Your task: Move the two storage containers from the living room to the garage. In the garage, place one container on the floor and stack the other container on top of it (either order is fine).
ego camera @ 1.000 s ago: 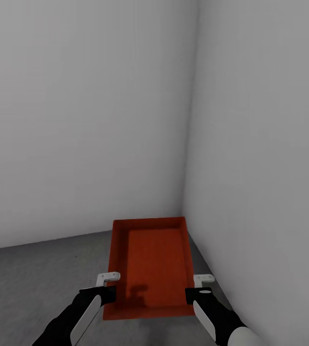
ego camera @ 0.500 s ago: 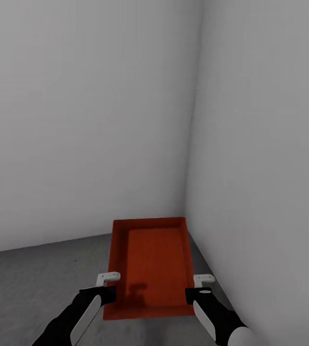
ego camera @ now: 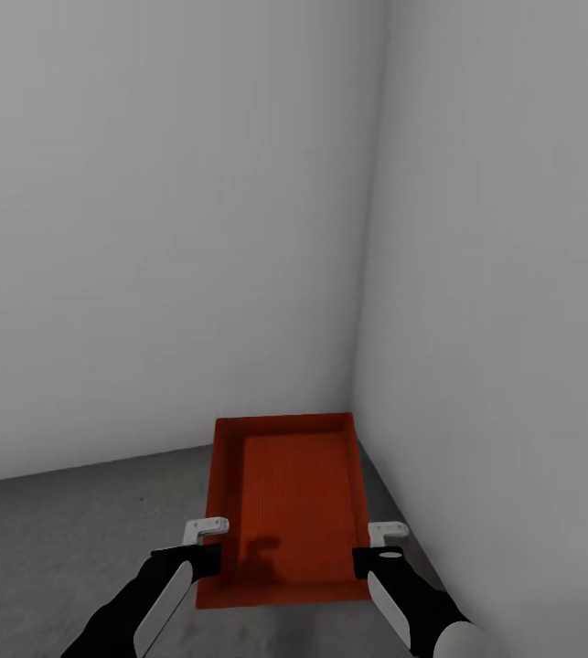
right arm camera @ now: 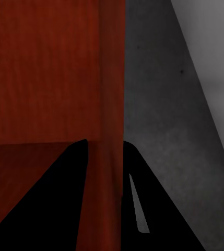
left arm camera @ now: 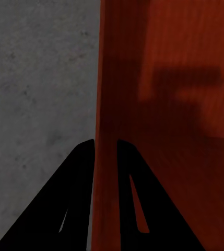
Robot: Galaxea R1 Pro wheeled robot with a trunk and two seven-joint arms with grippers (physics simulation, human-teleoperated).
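With the left tool (ego camera: 208, 528) and right tool (ego camera: 387, 532) each clenched on a side wall of the orange-red storage container (ego camera: 286, 503) (by the garage corner), lower both evenly — level — onto the concrete floor (ego camera: 65, 539) before letting go.

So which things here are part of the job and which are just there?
Job:
- orange-red open-top rectangular bin
- dark grey rough concrete floor
- left hand, gripping the bin's wall
- right hand, likewise

Just there:
- plain grey-white walls
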